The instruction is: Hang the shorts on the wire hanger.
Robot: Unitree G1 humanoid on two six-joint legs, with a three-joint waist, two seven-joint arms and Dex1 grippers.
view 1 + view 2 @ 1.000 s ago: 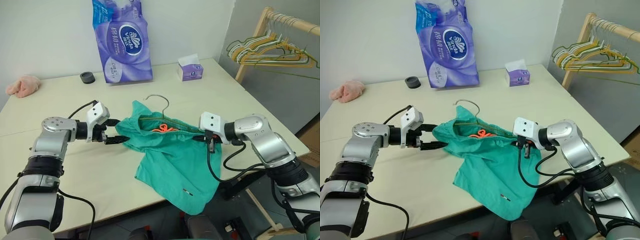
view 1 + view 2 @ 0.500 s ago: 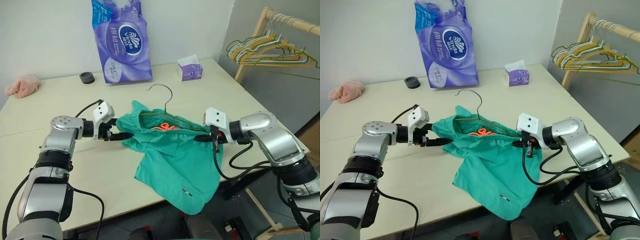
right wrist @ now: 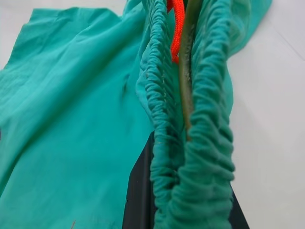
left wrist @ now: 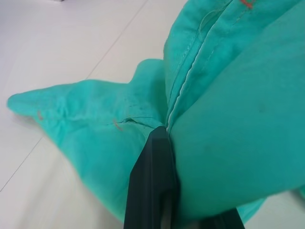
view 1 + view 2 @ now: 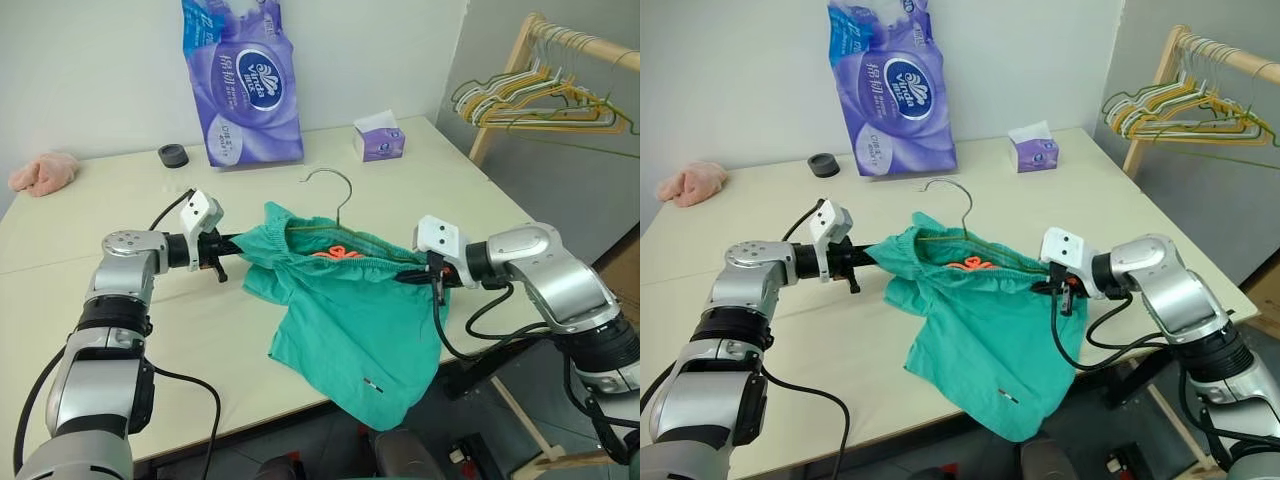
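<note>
We read "Vinda" on the purple tissue pack (image 5: 243, 85) at the desk's (image 5: 120, 340) far side. Our left tool (image 5: 240, 240) and right tool (image 5: 412, 276) are each clamped on the shorts (image 5: 350, 320), with the wire hanger (image 5: 335, 195) inside the waistband.

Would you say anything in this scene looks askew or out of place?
Yes: the shorts sit unevenly. One leg droops over the table's near edge, and the wire hanger lies inside the waistband, its hook poking out tilted.
</note>
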